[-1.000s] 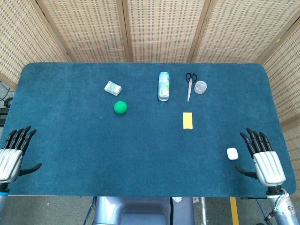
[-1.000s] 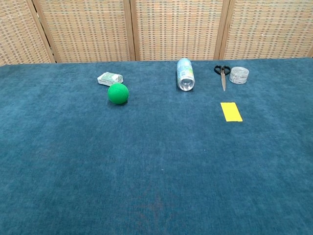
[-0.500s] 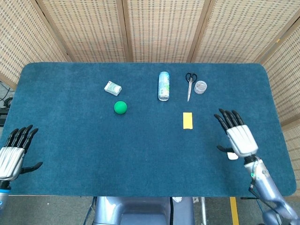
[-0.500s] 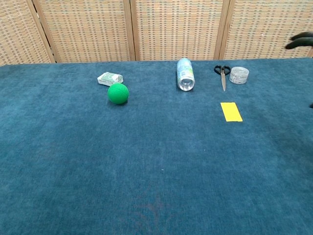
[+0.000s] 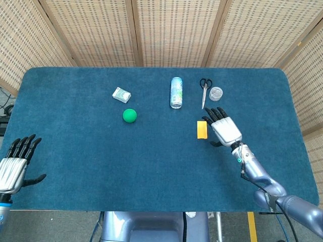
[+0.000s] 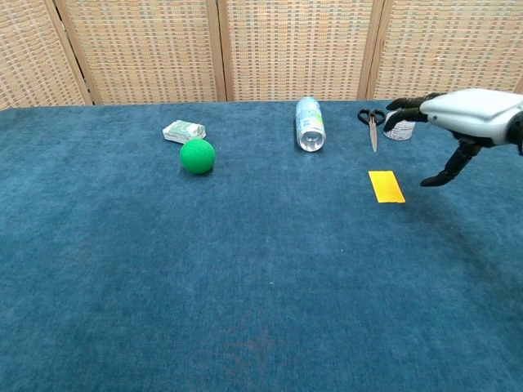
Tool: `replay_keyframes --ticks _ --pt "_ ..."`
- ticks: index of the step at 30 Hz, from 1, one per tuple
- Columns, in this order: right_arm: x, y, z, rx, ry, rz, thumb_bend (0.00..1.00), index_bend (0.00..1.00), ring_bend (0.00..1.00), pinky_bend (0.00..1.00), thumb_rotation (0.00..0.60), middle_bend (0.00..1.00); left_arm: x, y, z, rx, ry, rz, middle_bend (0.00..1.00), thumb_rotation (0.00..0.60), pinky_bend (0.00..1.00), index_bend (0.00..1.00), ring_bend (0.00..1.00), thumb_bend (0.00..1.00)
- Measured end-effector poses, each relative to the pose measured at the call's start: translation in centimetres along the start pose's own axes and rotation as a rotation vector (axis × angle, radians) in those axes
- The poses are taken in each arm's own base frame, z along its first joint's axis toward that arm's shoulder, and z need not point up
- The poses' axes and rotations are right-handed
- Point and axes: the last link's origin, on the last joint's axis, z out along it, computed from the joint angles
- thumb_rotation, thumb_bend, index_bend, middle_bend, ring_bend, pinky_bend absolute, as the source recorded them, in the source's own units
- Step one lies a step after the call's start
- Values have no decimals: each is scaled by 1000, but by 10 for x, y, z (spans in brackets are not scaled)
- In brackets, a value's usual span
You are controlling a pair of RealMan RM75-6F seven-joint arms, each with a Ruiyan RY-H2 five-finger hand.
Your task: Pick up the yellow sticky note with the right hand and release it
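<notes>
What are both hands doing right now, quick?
Left hand: open, holding nothing, at the table's near edge.
Right hand: open, above the table beside the yellow sticky note, holding nothing.

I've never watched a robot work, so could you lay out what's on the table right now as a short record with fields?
surface: blue table
target: yellow sticky note, lying flat
right hand: open, raised beside the note, not touching it
left hand: open, at the near left edge
other items: green ball, small box, can on its side, scissors, clear jar
</notes>
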Motion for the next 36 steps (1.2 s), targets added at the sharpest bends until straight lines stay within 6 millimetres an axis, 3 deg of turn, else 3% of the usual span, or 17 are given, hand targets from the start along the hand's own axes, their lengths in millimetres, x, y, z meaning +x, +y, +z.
replay_keyframes --ticks 5,19,36 --pt "-10 -10 16 0 -27 -7 260 182 0 9 600 0 0 0 0 -2 -4 -4 0 600 0 21 0 3" --pt "-32 -29 36 7 -74 -64 260 203 0 10 600 0 0 1 1 -2 -9 -12 0 600 0 21 0 2" --pt "-44 -37 55 -20 -98 -139 260 212 0 9 600 0 0 1 1 0 -14 -24 0 600 0 21 0 2"
